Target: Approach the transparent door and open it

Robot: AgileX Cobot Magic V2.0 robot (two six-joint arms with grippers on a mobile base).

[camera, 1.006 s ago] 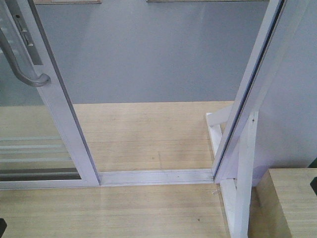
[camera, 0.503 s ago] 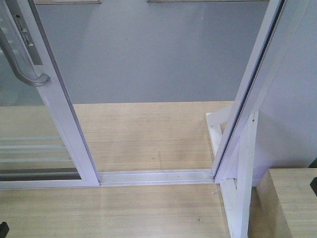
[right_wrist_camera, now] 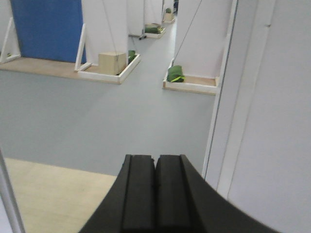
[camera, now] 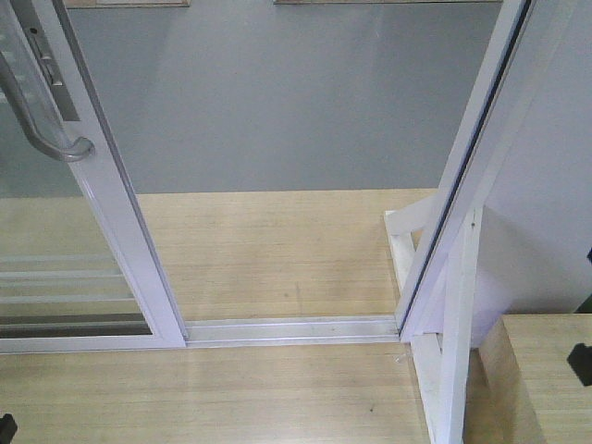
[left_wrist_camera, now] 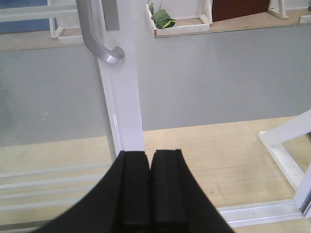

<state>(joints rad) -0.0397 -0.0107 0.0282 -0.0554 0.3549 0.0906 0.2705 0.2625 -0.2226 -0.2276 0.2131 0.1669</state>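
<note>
- The glass door (camera: 88,217) stands at the left of the front view, slid away from the right side, so there is a wide gap in the doorway.
- Its curved grey handle (camera: 42,120) sticks out from the white edge near the top left.
- Thin white bars (camera: 55,277) cross the glass low down.
- A metal track (camera: 291,328) runs along the wooden floor (camera: 231,393) between the door and the white post (camera: 462,185) on the right.
- Past the track there is more wood, then a grey floor (camera: 277,102) farther away.
- The left gripper (left_wrist_camera: 150,187) has its two black pads pressed together, holding nothing. It sits just below the door's white edge, with the handle up above it.
- The right gripper (right_wrist_camera: 155,191) is closed up too, also holding nothing, and it faces the grey floor beside the white post.
</note>
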